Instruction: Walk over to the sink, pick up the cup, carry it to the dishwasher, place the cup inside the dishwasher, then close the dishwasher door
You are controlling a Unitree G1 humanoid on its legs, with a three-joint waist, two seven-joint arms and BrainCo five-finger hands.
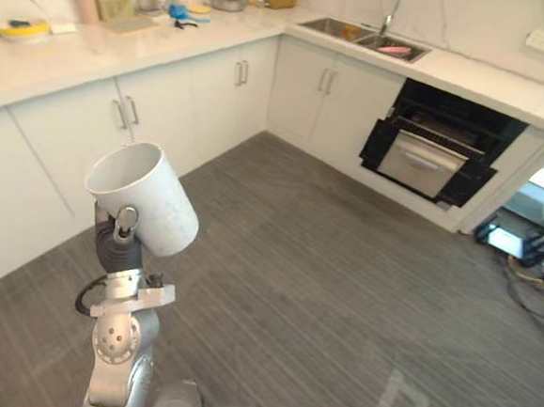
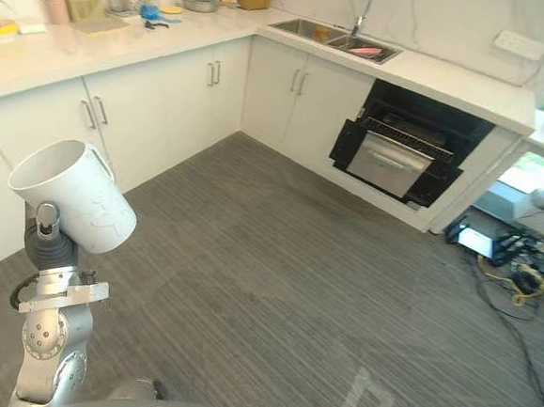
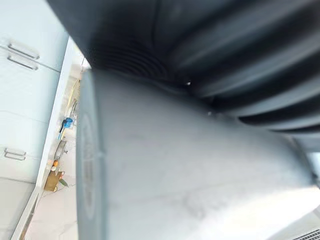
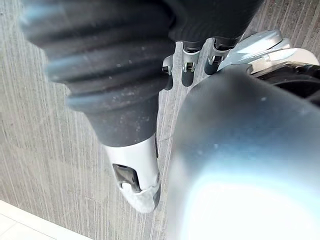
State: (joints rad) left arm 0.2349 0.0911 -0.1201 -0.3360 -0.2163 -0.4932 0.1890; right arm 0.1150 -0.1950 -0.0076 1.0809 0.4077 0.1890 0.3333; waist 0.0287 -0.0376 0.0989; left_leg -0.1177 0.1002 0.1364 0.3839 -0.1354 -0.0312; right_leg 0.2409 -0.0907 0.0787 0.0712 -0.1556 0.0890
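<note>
A white cup [image 1: 145, 198] is held up at the lower left, tilted with its mouth facing up and left. My left hand [image 1: 122, 229] is shut on it from below, one silver finger lying against its wall. In the left wrist view the cup [image 3: 190, 175] sits right against the hand's dark ribbed cover [image 3: 225, 50]. The dishwasher [image 1: 437, 146] stands across the floor at the far right, under the counter, with its door [image 1: 419, 164] dropped partly open. The sink [image 1: 361, 36] is set in the counter just left of it. My right hand [image 4: 135, 175] hangs over the floor, fingers relaxed, holding nothing.
White cabinets [image 1: 215, 86] run along the left and back under an L-shaped counter [image 1: 96, 48] with jars, a pot and a basket. A pink item [image 1: 394, 49] lies in the sink. Cables and devices [image 1: 537, 253] clutter the floor right of the dishwasher. Grey carpet [image 1: 322, 283] lies between.
</note>
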